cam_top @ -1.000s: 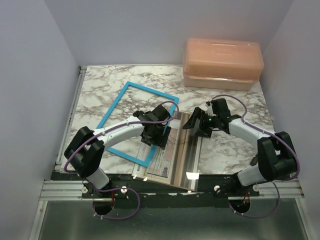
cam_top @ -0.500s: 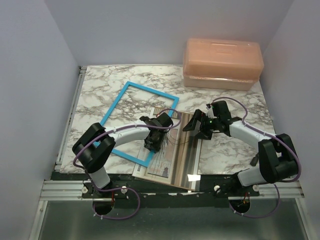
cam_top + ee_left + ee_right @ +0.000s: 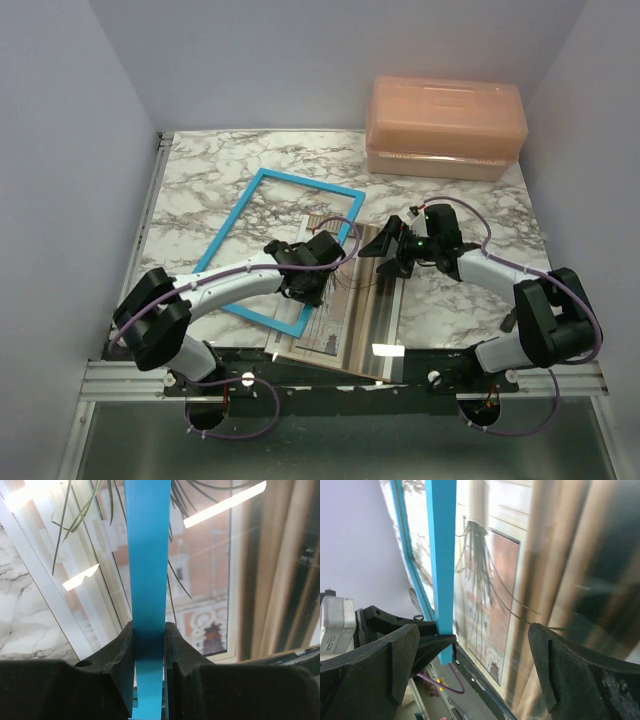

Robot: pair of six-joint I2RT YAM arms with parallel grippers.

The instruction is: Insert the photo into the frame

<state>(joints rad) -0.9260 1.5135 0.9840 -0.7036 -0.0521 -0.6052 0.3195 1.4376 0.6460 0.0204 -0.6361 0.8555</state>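
L: my left fingers [image 3: 120, 650] clamped on the frame [image 3: 147, 555] rail | R: my right fingers [image 3: 375, 665] wide apart over the photo [image 3: 490, 580] | photo flat on desk [image 3: 200, 180]

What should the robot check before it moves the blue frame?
1. Left gripper has the frame between its fingers: ok, both fingers touch the blue bar.
2. Grip is firm enough to lift: cannot tell.
3. Right gripper is open: ok, its fingers stand wide apart above the photo.
4. Photo lies flat, picture side up: ok.
5. Frame is lined up around the photo: not ok, one blue bar lies across the picture.
6. Peach box is out of the way: ok, it sits at the far right, apart from both arms.
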